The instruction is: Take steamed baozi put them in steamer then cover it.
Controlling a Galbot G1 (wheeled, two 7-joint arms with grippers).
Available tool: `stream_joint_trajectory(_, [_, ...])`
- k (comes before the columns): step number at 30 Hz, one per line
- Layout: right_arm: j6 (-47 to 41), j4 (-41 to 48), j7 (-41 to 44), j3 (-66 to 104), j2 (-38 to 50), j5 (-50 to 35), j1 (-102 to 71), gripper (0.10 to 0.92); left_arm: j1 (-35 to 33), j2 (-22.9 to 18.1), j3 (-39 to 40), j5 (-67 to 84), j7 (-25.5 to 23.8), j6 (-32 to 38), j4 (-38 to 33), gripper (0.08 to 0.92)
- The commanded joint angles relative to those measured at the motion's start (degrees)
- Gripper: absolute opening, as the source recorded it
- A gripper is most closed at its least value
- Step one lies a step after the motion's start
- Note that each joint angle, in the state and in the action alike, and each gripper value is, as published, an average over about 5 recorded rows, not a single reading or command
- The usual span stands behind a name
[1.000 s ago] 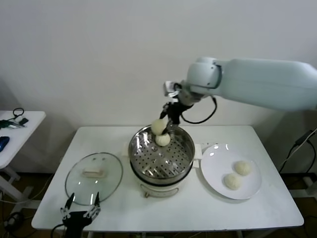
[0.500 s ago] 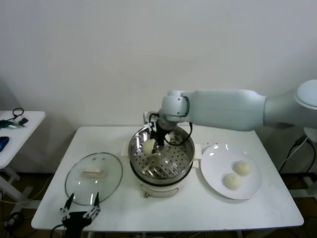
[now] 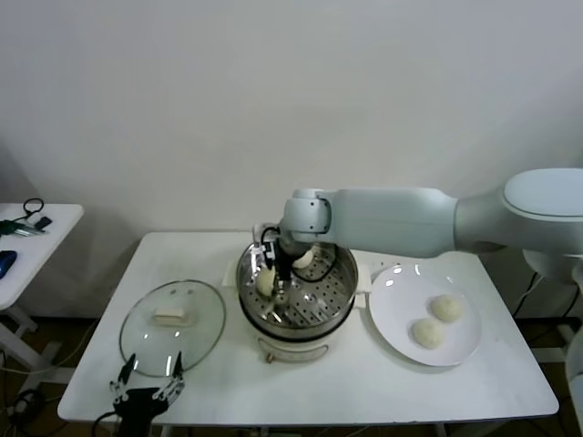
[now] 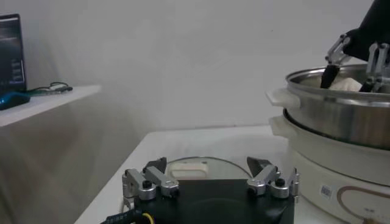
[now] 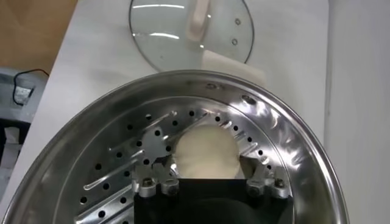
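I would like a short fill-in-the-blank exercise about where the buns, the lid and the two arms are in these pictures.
1. The white plate holds ____ buns.
2. The glass lid lies on the table on the robot's ____ side of the steamer.
3. The right gripper, jaws open, is inside the ____, around a bun.
4. The left gripper waits near the table's front edge, close to the ____.

Missing words: two; left; steamer; lid

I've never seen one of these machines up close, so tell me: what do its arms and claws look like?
The right arm is a thick, smooth tube in pale grey-white with rounded joints and a black cable at the wrist. The right gripper is black, with thin metal fingers. The left gripper has a black body and two silvery metal fingers fixed with small screws.
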State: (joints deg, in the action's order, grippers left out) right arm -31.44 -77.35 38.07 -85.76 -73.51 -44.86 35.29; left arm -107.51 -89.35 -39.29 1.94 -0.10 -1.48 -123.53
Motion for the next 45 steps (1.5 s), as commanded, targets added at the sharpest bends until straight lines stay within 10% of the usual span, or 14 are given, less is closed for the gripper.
stream_joint_trajectory(1, [7.72,-2.31,7.16,-2.62,5.94,1.03,9.21,0.82,-0.03,-0.09,0.03,-0.14,0.02,0.07,-0.07,0.823])
stream_joint_trajectory(9, [17.77,-4.27,21.34,-14.42,22.52,1.01,25.82,0.823,0.34,-0.44,0.41,-0.3,-0.06,-0.3,-0.19,0.823])
stream_joint_trajectory(20, [16.54,-12.48,19.06,-18.8,42.72,16.39,15.0,0.823,1.35,-0.15,0.59,0.07,-0.12,-1.08,0.36,0.823])
stream_joint_trajectory(45, [13.5,-4.76,13.78,11.25,45.65,32.56,-22.88,0.823,0.78,-0.29,0.17,-0.22,0.02,-1.49,0.12,0.823])
